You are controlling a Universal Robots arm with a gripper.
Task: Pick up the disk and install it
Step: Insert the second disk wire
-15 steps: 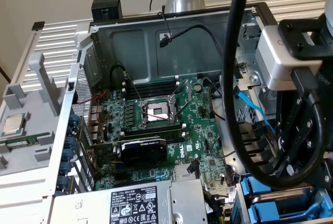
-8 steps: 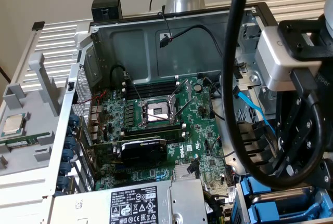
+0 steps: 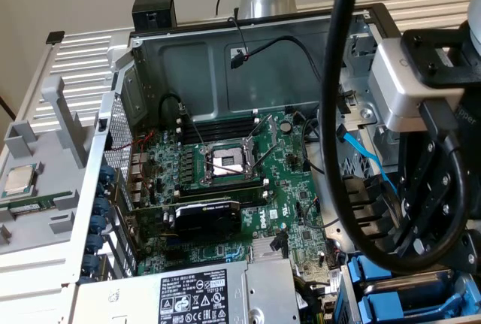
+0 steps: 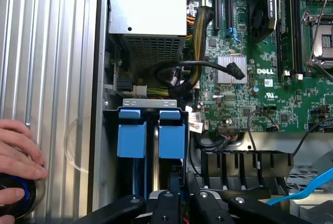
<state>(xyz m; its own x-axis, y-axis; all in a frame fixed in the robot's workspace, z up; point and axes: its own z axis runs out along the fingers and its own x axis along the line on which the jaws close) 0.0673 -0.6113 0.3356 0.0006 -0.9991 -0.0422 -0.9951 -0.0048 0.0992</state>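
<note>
Open PC case (image 3: 248,61) lies on its side on a ribbed metal worktop (image 3: 75,53), motherboard (image 3: 248,189) facing up.

Gripper (image 4: 179,203) hangs over the drive cage at the case's corner, black linkage seen at the edge of the wrist view. Its fingers are drawn in narrow, close together, and seem to hold a thin edge between them, though I can't tell for sure they grip it.

Disk (image 4: 155,156): seated edge-up in the drive cage directly below the gripper, between two blue carrier tabs (image 4: 131,133), only its dark narrow edge showing. In the exterior view the blue carrier frame (image 3: 376,286) shows at the bottom of the exterior view's right, under the arm's black cable loop (image 3: 353,151).

Elsewhere: grey PSU box (image 4: 148,5) w/ warning label sits beside the cage; black graphics card (image 3: 207,215) mid-board; empty CPU socket (image 3: 225,160) w/ lever open. A processor chip (image 3: 19,181) rests on a grey holder outside the case, at the exterior view's left.

A person's hand (image 4: 15,151) rests on the worktop near a round black device w/ a blue light (image 4: 15,195), well apart from the cage.
</note>
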